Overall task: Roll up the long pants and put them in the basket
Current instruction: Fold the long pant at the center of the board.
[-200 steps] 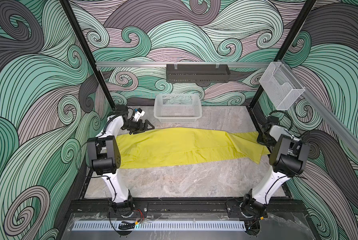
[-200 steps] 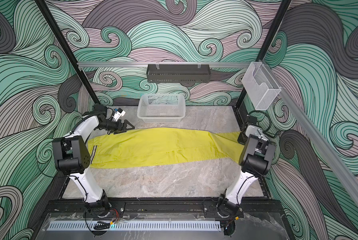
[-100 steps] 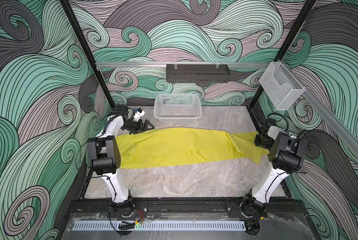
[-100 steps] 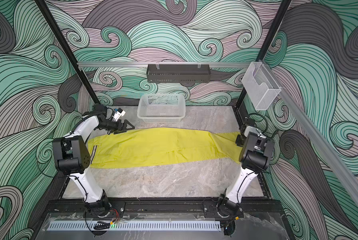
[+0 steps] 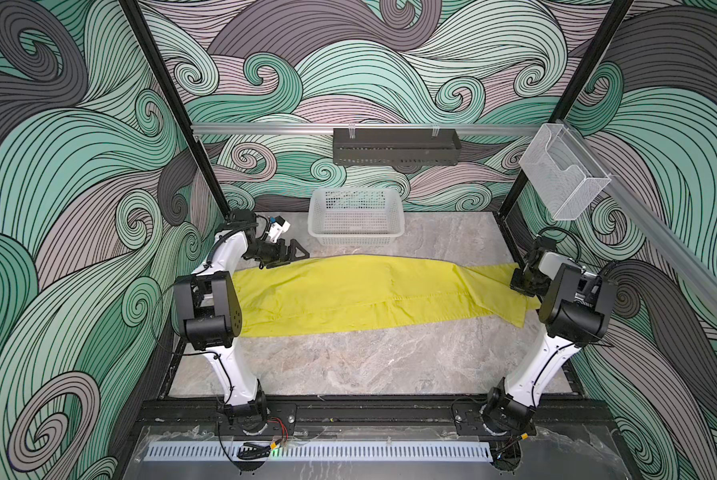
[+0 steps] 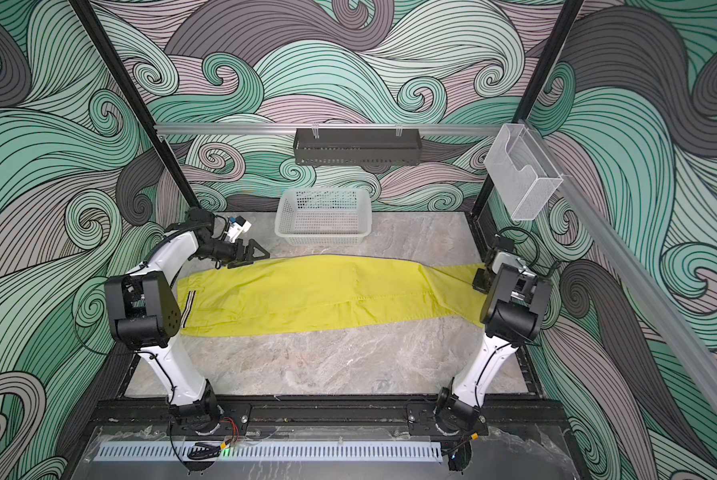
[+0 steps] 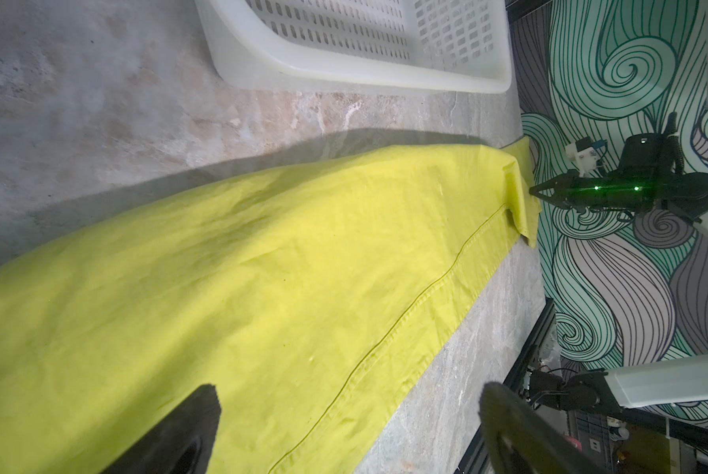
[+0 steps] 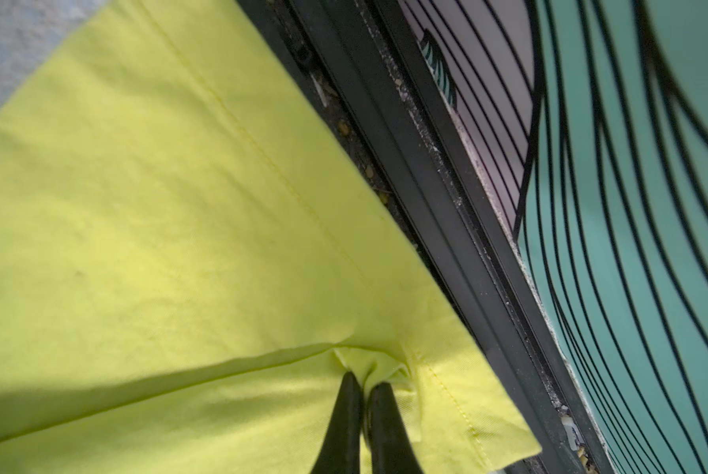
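A: Entry one, left gripper?
B: Jaws wide apart, empty, above the pants' far edge near the waist.
A: Long pants?
B: Flat on the table, unrolled. Long axis side to side: waistband left, hems right.
A: Right gripper?
B: Pinched closed on a hem fold. Step: starting grip. The next move probably calls for drawing the hem out rightward, straightening the leg.
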`<state>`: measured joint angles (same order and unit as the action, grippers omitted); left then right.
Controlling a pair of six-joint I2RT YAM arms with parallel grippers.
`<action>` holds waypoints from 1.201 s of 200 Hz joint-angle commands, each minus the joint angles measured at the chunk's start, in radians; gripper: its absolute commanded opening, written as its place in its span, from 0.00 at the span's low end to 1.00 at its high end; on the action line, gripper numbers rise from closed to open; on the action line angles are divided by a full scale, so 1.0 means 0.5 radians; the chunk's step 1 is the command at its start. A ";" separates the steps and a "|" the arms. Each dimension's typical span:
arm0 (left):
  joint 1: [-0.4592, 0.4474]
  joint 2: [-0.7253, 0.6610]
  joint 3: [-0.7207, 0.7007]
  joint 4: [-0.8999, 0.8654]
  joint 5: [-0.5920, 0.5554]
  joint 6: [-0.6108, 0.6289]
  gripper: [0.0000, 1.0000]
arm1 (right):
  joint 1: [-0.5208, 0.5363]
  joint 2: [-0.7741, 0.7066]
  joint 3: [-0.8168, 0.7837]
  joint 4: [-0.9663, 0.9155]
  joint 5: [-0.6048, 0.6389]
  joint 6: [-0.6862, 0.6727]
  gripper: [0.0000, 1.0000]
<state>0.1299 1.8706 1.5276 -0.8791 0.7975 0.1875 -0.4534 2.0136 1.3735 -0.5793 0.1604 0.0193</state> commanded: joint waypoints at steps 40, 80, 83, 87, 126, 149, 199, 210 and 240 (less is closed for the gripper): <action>0.013 -0.056 0.045 0.003 0.070 -0.034 0.99 | 0.070 -0.343 0.017 -0.103 0.026 0.037 0.00; 0.024 -0.050 0.041 0.014 0.036 -0.018 0.99 | 0.133 -0.520 0.153 -0.145 0.194 -0.065 0.00; 0.025 -0.050 0.036 0.018 0.026 -0.015 0.99 | 0.131 -0.529 0.161 -0.143 0.206 -0.075 0.00; 0.028 -0.053 0.034 0.019 0.010 -0.005 0.99 | 0.131 -0.539 0.171 -0.144 0.225 -0.088 0.00; 0.073 -0.108 -0.042 0.069 -0.191 0.097 0.99 | 0.135 -0.662 0.246 -0.162 0.258 -0.167 0.00; 0.165 -0.129 -0.082 0.167 -0.159 0.015 0.98 | 0.151 -0.833 0.245 -0.141 0.219 -0.181 0.00; 0.231 -0.246 -0.173 0.137 -0.670 -0.025 0.99 | 0.189 -1.191 0.332 -0.157 0.048 -0.148 0.00; 0.281 -0.290 -0.236 0.125 -0.740 -0.093 0.98 | 0.195 -1.244 0.349 -0.148 -0.007 -0.118 0.00; 0.353 -0.687 -0.757 0.502 -1.171 -0.146 0.99 | 0.216 -1.255 0.355 -0.120 -0.062 -0.088 0.00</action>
<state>0.2749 1.6875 1.3041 -0.7406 0.4461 0.1490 -0.3523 1.3659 1.5455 -0.6598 0.1566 -0.0483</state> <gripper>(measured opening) 0.986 0.059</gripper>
